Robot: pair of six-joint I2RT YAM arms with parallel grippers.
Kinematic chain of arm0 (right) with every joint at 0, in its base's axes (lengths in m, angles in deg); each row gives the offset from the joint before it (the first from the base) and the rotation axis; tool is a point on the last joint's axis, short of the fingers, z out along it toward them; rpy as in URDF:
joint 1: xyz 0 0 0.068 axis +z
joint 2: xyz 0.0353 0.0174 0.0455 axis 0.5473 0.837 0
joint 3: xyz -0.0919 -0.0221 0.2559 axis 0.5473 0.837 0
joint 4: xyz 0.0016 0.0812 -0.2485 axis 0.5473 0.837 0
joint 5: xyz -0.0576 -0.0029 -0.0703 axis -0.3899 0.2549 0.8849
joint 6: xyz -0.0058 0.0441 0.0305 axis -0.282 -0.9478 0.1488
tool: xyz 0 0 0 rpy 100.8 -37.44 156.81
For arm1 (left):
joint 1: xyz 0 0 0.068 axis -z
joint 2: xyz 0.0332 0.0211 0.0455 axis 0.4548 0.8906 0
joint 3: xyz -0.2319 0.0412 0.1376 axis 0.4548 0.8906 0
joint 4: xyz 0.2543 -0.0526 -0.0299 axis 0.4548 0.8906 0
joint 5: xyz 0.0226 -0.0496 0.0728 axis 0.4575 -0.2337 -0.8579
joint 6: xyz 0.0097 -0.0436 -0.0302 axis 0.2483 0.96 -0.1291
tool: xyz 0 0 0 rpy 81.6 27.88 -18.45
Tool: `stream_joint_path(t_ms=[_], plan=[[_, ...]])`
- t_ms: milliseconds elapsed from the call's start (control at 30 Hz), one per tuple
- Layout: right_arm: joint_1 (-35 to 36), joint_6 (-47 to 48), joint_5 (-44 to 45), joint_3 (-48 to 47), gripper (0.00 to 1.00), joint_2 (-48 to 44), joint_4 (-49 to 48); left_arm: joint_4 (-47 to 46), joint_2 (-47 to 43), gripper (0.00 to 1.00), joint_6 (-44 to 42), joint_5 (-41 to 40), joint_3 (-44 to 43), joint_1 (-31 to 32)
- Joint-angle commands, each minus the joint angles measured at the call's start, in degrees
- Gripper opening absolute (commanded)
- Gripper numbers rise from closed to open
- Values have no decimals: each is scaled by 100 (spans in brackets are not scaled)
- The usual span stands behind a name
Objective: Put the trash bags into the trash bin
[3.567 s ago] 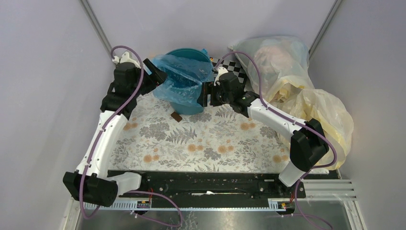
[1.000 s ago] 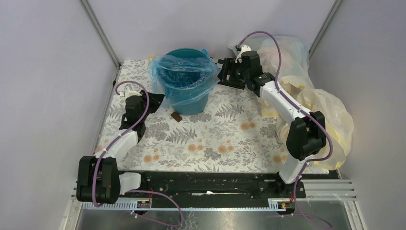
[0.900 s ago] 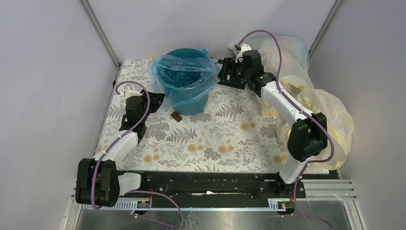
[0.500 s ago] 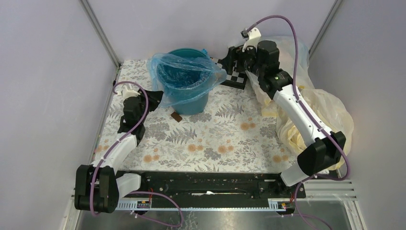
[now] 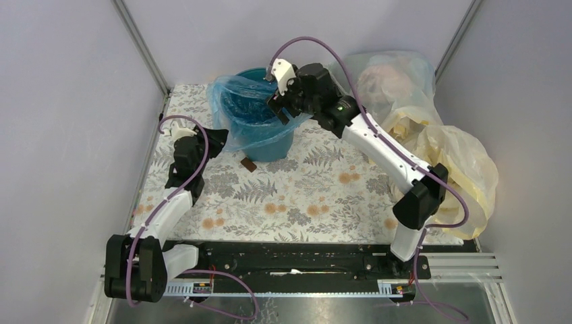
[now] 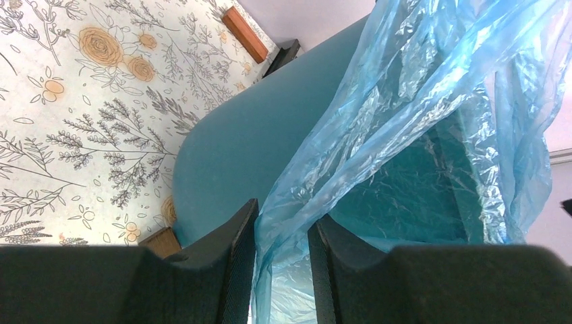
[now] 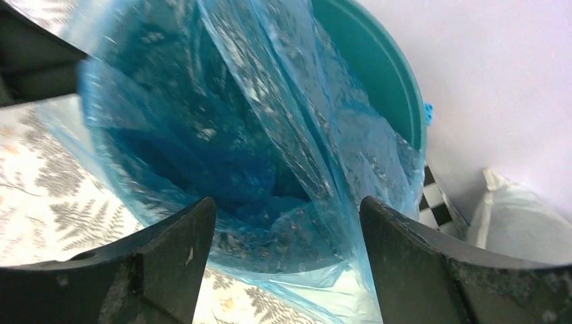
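At the far end of the table [image 5: 303, 202], toward 11 o'clock in the top view, we note the teal trash bin [image 5: 273, 147] standing upright. Blue trash bag [image 5: 237, 135] sits inside it, its film lining the mouth and spilling over the rim, mostly on the 8 o'clock side.

Left hand [image 5: 217, 138] is low beside the bin at its 8 o'clock. In the wrist view, left hand [image 6: 282, 226] is clenched on a bunched fold of the bag [image 6: 378, 135], just beside the bin wall [image 6: 256, 135].

Right hand [image 5: 283, 101] hangs over the mouth at the bin's 3 o'clock rim. Its fingers [image 7: 168, 250] are spread wide and released, with crinkled film [image 7: 270, 135] below them and nothing gripped.

Small brown block [image 5: 248, 165] lies at the bin's 6 o'clock. Stuffed clear bag [image 5: 394, 81] and pale-yellow bags [image 5: 462, 165] are at the table's 2 o'clock edge.
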Motion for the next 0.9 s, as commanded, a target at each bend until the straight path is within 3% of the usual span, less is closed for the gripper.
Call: stream_joint_path(t_ms=[0, 233, 333, 467, 867], plan=[[1, 667, 1036, -442, 86, 211, 205, -72, -163, 35, -127, -174, -259, 17], [3, 835, 1864, -939, 74, 739, 183, 10, -17, 35, -156, -335, -413, 17], [-6, 824, 2019, -1078, 50, 842, 47, 19, 31, 35, -153, -412, -459, 17], [-92, 751, 1973, -1231, 2, 907, -103, 21, 118, 35, -195, -542, -562, 17], [-1037, -577, 354, -2333, 0, 1567, -60, 220, 740, 27, -403, -682, -1349, -249]])
